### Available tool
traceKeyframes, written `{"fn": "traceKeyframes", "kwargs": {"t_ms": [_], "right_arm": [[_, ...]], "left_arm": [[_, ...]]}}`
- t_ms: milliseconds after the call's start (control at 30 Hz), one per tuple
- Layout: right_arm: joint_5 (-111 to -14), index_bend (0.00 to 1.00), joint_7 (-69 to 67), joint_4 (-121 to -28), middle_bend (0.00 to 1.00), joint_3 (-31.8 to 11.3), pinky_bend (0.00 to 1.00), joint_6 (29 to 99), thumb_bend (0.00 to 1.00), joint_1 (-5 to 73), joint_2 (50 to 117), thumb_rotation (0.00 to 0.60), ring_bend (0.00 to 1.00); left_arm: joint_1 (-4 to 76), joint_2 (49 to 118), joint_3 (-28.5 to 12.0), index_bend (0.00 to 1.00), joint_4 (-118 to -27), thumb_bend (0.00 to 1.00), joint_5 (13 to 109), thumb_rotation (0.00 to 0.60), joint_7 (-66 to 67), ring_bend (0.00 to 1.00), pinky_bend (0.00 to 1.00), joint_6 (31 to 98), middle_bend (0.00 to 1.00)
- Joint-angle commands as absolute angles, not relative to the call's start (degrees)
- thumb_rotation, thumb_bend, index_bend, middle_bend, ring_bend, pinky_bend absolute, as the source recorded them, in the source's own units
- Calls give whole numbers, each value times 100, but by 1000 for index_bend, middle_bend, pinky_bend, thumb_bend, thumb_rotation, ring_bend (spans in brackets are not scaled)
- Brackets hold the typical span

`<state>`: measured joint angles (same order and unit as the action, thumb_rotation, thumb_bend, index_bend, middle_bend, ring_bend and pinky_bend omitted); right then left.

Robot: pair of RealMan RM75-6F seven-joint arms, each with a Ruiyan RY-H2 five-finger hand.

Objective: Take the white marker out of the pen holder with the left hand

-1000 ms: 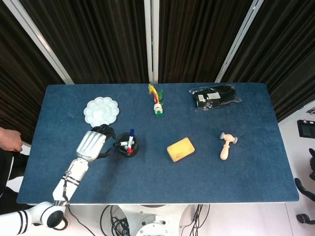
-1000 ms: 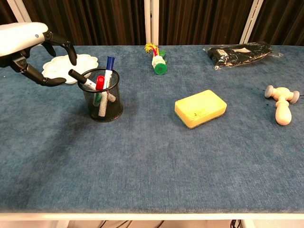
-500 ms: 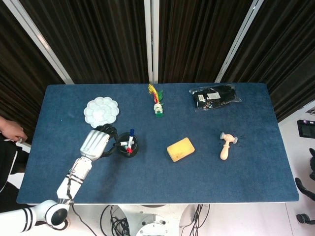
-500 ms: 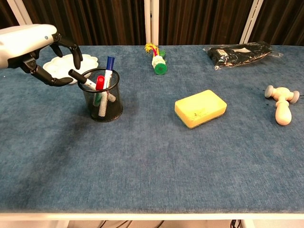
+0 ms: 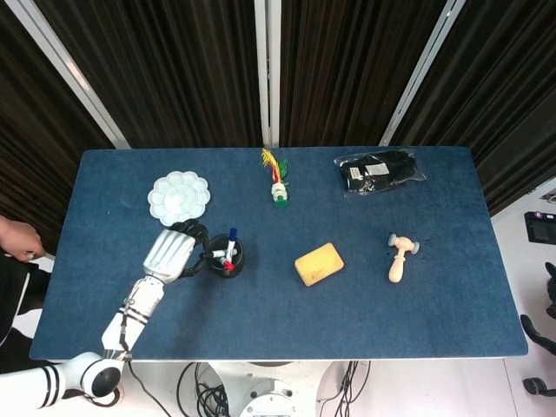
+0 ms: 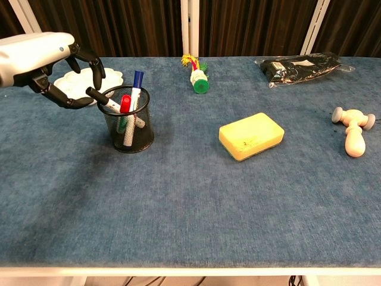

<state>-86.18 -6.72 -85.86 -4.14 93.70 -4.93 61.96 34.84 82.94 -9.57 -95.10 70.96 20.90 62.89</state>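
**Left hand at the pen holder, white marker not yet gripped**

My left hand (image 6: 50, 67) hovers just beside the black mesh pen holder (image 6: 127, 121), on the side toward the table's left edge. My fingers (image 6: 89, 59) are curved and spread apart, holding nothing. The thumb tip sits very close to the black cap of the white marker (image 6: 102, 100); I cannot tell whether it touches.

The white marker stands tilted in the holder, its capped end leaning out over the rim toward my hand. A red-capped marker (image 6: 125, 103) and a blue-capped marker (image 6: 137, 83) stand in the same holder.

The holder sits in the left half of the blue table (image 5: 261, 321), nearer the front edge than the rear. A white paint palette (image 5: 179, 196) lies behind it, near my hand.

A yellow sponge (image 5: 319, 263) lies near the table's centre. A small wooden mallet (image 5: 400, 257) lies toward the right edge. A shuttlecock-like toy (image 5: 277, 182) with a green base rests near the rear edge, and a black packet (image 5: 380, 172) lies toward the rear right corner.
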Motion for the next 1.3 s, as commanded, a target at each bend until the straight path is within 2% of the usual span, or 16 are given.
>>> {"fn": "traceKeyframes", "kwargs": {"t_ms": [33, 867, 1300], "right_arm": [[-8612, 0, -674, -8588, 0, -416, 0, 9362, 187, -491, 6195, 600, 0], [-8584, 0, -715, -8521, 0, -418, 0, 9348, 186, -501, 6212, 600, 0], [-8557, 0, -685, -8617, 0, -408, 0, 9330, 187, -518, 6170, 600, 0]], "left_arm": [[3493, 8291, -957, 498, -9517, 335, 7093, 600, 2089, 177, 292, 6294, 283], [3597, 8254, -932, 607, -9562, 381, 6972, 600, 2081, 177, 292, 6281, 298], [3438, 7969, -964, 671, -9968, 384, 7173, 600, 1941, 177, 303, 6662, 339]]}}
